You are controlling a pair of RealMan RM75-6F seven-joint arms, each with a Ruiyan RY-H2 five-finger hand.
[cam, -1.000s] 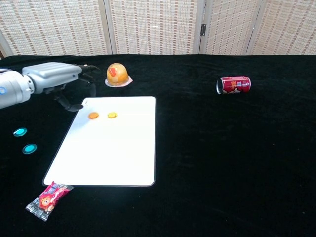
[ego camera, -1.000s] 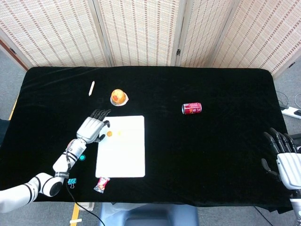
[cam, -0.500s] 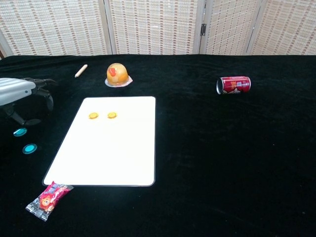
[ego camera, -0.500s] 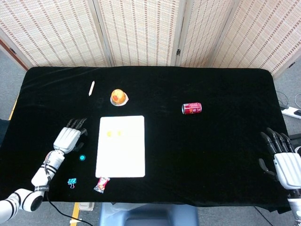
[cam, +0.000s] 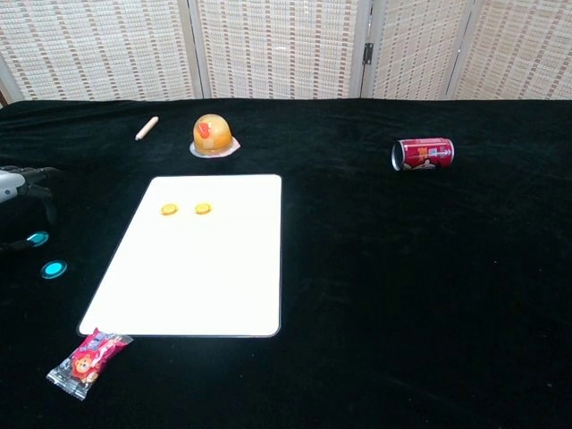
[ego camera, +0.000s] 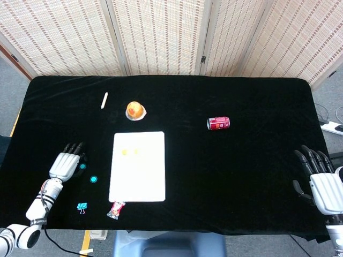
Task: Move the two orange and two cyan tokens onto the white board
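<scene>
Since both orange tokens (cam: 185, 209) already lie side by side near the top of the white board (cam: 192, 286), what remains for me is the pair of cyan tokens off its left edge. The farther cyan token (cam: 37, 239) sits right under my left hand (ego camera: 65, 165), whose fingers are spread with nothing in them; the nearer cyan token (cam: 54, 269) lies just beside it, between my hand and the board. I judge the job half done. These discs look thin and flat on soft black cloth, so I would come down straight over the farther one and pinch its rim, taking care not to press it into the cloth or nudge its neighbour. My right hand (ego camera: 321, 182) hangs loose and empty at the table's far right edge.
</scene>
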